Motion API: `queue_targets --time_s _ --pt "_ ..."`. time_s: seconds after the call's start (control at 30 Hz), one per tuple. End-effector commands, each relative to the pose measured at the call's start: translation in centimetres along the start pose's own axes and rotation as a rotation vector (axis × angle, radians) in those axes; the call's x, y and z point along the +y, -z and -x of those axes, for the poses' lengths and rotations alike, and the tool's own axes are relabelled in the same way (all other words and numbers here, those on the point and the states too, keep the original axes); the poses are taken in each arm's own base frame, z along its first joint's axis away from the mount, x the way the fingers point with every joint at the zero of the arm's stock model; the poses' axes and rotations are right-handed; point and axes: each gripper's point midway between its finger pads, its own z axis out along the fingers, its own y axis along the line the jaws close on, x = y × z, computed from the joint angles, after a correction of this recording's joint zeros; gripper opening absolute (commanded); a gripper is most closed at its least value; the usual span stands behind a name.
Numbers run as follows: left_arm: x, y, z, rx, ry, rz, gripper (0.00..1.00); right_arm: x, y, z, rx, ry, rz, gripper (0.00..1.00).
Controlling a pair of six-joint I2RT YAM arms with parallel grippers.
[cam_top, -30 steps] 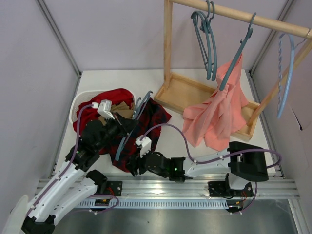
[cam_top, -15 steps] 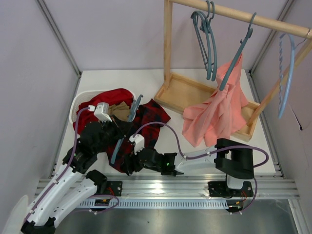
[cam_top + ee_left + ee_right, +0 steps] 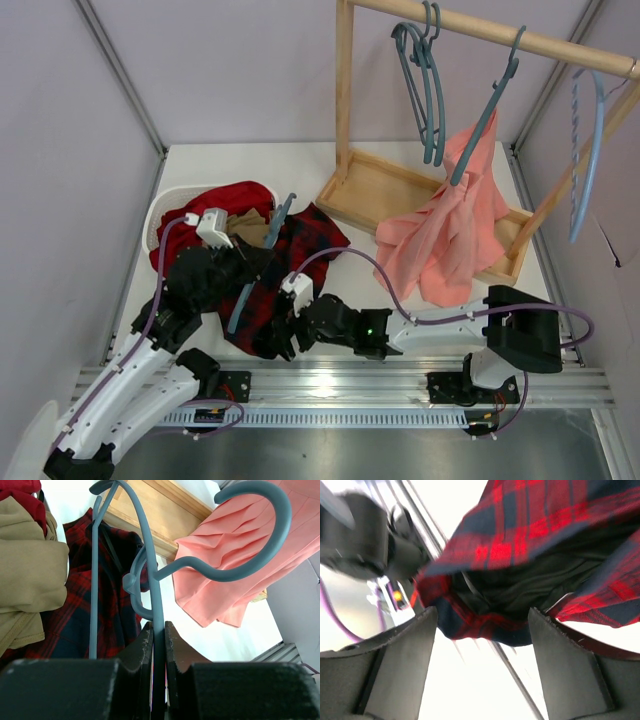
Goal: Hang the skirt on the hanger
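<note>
Right gripper [image 3: 482, 612] has just spread wide and pulled back right, and the skirt [image 3: 300, 245]'s edge sits between its fingers, unpinched. Left gripper [image 3: 157, 627] stays clamped on the hanger [image 3: 151, 580], tilted over the skirt bunched on the table [image 3: 250, 165]. Looks like threading hasn't started yet.

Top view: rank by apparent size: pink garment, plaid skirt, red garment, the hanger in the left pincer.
1. pink garment, though it hangs nearer the camera, so its lead over the skirt is unsure
2. skirt, partly covered
3. red garment, partly covered
4. hanger, thin
</note>
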Motion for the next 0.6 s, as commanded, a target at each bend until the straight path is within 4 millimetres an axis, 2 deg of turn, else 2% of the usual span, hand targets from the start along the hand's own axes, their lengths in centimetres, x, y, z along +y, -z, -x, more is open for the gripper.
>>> queue_targets --time_s 0.0,0.03,0.1,0.2,0.43,0.53,0.57 --pt "-0.9 -0.1 1.7 -0.056 -0.03 -0.038 0.07 0.9 0.0 -2.2 0.062 0.14 0.105 0.78" --pt "-0.9 -0.1 1.7 -0.054 -0.03 -0.036 0.07 1.4 -0.2 -2.2 0.05 0.154 0.127 0.78" --pt "-0.8 0.0 1.6 -0.053 -0.031 -0.035 0.07 1.1 -0.7 -3.0 0.059 0.179 0.128 0.74" --pt "-0.8 0.0 1.6 -0.053 -0.031 -0.035 0.08 0.7 -1.7 -2.9 0.053 0.195 0.105 0.72" --pt "-0.6 -0.1 1.5 -0.051 -0.039 -0.03 0.08 2.1 -2.4 -1.9 -0.003 0.205 0.146 0.7" --pt "-0.6 -0.1 1.5 -0.052 -0.039 -0.031 0.08 2.0 -3.3 -1.9 -0.014 0.195 0.132 0.64" --pt "-0.7 -0.1 1.6 -0.054 -0.04 -0.033 0.08 1.8 -3.5 -1.9 -0.018 0.191 0.123 0.56"
